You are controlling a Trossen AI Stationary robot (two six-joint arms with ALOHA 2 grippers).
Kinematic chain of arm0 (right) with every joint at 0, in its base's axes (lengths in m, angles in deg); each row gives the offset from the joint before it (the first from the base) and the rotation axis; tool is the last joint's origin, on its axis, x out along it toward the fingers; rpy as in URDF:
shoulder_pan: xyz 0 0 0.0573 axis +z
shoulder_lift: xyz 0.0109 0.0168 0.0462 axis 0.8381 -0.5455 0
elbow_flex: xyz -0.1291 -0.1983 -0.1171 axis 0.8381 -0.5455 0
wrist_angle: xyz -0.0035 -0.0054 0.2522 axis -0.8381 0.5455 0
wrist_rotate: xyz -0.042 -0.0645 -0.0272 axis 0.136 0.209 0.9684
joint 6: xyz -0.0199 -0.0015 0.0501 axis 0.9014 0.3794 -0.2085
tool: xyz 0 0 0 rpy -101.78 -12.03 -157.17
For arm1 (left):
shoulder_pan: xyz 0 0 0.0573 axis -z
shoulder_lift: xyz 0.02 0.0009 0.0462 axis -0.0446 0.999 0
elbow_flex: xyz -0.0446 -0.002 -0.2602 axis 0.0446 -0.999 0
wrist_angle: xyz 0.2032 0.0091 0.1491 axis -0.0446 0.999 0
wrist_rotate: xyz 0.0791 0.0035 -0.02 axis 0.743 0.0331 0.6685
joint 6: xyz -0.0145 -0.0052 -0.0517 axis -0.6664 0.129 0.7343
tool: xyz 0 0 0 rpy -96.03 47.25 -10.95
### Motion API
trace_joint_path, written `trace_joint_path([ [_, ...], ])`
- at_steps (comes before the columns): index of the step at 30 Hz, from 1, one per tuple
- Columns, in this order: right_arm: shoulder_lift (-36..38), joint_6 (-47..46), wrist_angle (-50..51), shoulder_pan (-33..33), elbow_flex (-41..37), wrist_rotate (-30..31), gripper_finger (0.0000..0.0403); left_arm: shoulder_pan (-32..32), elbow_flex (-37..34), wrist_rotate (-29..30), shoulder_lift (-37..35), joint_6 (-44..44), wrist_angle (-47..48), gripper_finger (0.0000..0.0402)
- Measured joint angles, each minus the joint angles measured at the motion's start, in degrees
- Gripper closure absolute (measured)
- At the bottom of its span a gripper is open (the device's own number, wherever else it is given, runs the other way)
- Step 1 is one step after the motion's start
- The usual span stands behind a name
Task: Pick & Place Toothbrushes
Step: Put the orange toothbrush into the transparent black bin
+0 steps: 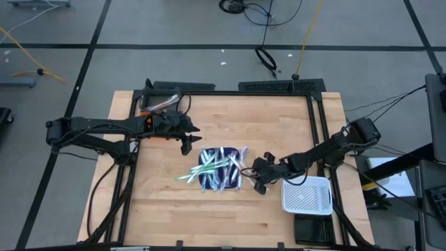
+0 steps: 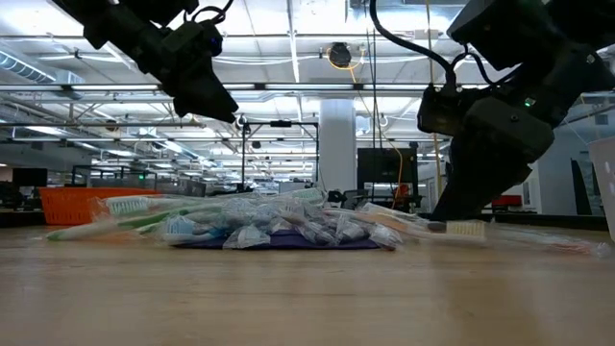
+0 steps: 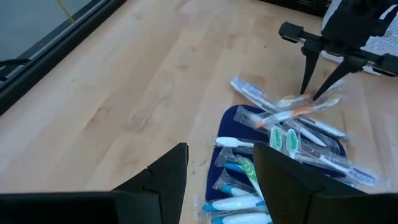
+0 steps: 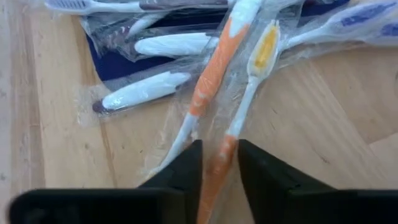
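— How far along are we?

— Barely begun, we judge: the toothbrushes point(image 1: 217, 167) lie heaped on the blue mat point(image 1: 209, 183), and the white basket point(image 1: 306, 195) beside it looks empty.

— The right pincer point(image 4: 219, 163)?

— At the mat's basket-side edge, narrowed around an orange-handled brush point(image 4: 217, 65) whose long axis runs from the pincer toward the mat. The left pincer point(image 3: 219, 168) hovers open above the mat.

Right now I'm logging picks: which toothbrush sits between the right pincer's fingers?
The yellow-marked toothbrush; its handle runs between the right pincer, unlike its orange-and-white neighbour.
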Motion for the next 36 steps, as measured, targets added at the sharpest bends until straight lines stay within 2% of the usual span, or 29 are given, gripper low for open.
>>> trace_joint_path([
  [3, 0.0, 0.4, 0.1, 0.0, 0.0, 0.0, 0.0378, 0.0, 0.0, 0.0, 0.0, 0.0, -0.1, 0.022],
  [5, 0.3, 1.0, -0.1, 0.0, 0.1, 0.3, 0.0394, 0.0, 0.0, 0.0, 0.0, 0.0, -0.2, 0.022],
  [10, 2.2, 1.9, 0.1, -0.2, 0.2, 0.6, 0.0402, 0.0, 0.0, 0.0, 0.0, 0.1, -0.2, 0.022],
  [21, 8.6, 7.9, -1.6, -2.5, 0.2, 6.7, 0.0403, 0.4, 0.0, 0.0, 0.0, 1.4, -3.7, 0.022],
  [28, 13.5, 22.4, -16.6, -5.7, 0.2, 8.0, 0.0403, 2.4, 0.0, 0.0, 0.0, 1.0, -12.5, 0.022],
  [32, 14.3, 30.8, -27.7, -7.6, 0.2, 9.8, 0.0403, 3.9, 0.0, 0.0, 0.0, -0.3, -19.1, 0.022],
  [36, 14.3, 35.7, -36.0, -9.6, 0.2, 9.0, 0.0403, 5.4, 0.0, -0.1, 1.3, -2.1, -26.7, 0.022],
])
